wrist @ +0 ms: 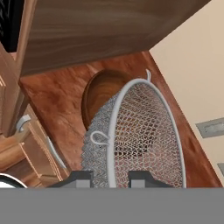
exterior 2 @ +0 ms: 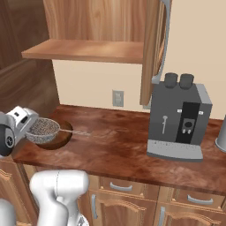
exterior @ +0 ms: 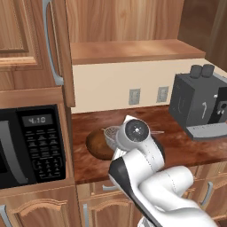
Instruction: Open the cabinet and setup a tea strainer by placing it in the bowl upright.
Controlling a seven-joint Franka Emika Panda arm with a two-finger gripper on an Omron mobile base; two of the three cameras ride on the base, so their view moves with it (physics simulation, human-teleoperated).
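The cabinet stands open, its left door swung aside and its right door seen edge-on. On the counter below lies the dark wooden bowl. The tea strainer, a silvery mesh basket, hangs right over the bowl with its open side up, and its thin wire handle points right. My gripper is shut on the strainer's rim at its left side. The arm's wrist hides most of the strainer in the left base view. Whether mesh touches bowl I cannot tell.
A grey coffee machine stands on the counter to the right. A black microwave is built in at the left. Wall outlets sit on the backsplash. Base cabinet drawers run under the counter edge.
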